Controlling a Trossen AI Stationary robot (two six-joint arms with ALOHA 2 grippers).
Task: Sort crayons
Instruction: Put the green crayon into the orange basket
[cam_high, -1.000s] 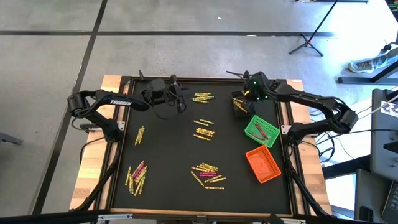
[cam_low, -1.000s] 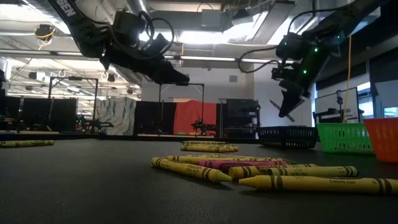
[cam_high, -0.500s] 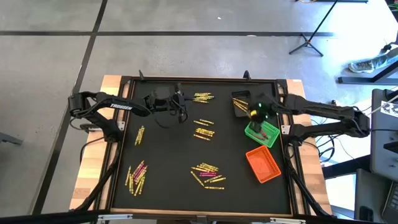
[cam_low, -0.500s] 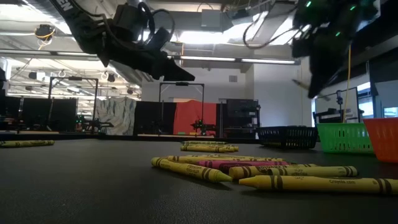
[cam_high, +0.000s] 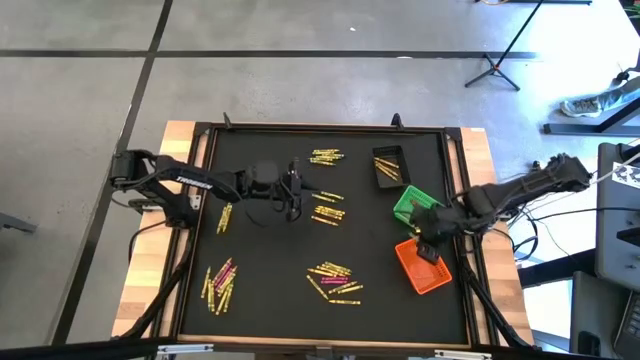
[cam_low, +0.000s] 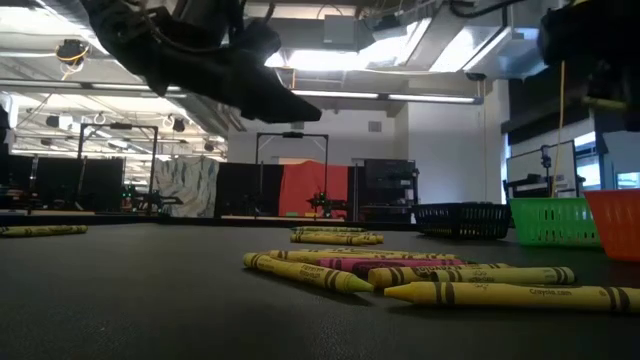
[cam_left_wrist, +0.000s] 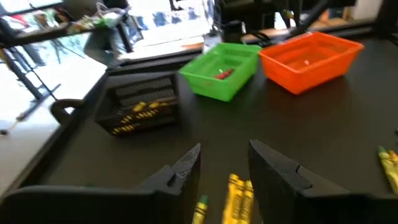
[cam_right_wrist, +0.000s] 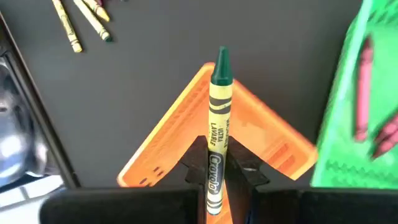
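1. Left tool (cam_high: 293, 190), fingers parted and empty, hovers left of center above yellow crayons (cam_high: 327, 212) on the black surface (cam_high: 270, 260); best lowered straight over one stick.
2. Right tool (cam_high: 424, 243), centre right, grips a green-tipped crayon (cam_right_wrist: 217, 130) over the orange bin (cam_high: 422, 266); release once squarely inside.

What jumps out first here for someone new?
The right gripper pinches a yellow-wrapped, green-tipped crayon above a corner of the orange bin, beside the green bin. The left gripper hangs open over a cluster of yellow crayons mid-table. More yellow crayons already lie in the black bin.
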